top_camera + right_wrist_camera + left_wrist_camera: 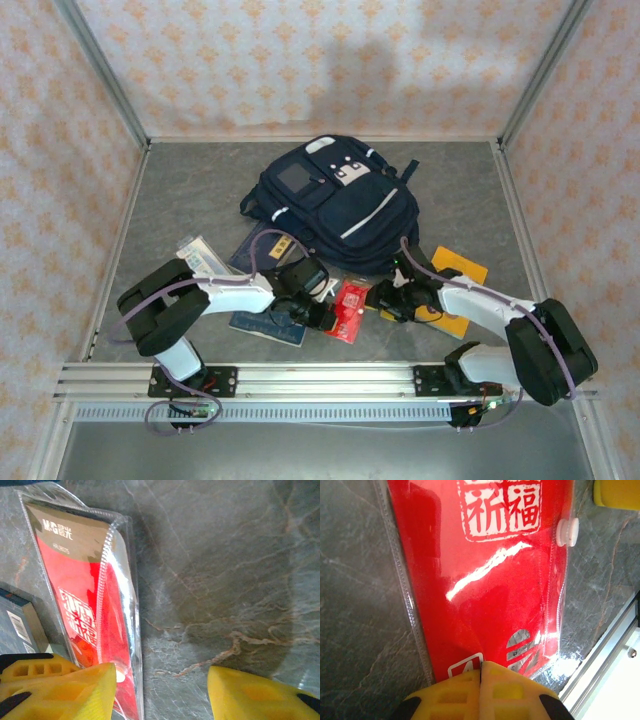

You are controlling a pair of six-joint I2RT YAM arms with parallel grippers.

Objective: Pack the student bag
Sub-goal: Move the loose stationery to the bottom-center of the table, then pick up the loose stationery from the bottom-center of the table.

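Top external view: the student bag [335, 205] lies flat, front face up, just beyond the red pouch [350, 310]. Its long axis seems to run from far left to near right, though I cannot tell which end is the top. It looks like soft, floppy fabric, bulky yet probably light, so a strap or an opening's rim is the best hold. At the pouch's end, the left gripper [481, 667] has its fingers pressed together. The right gripper [162, 680] is spread, one finger over the pouch's edge.
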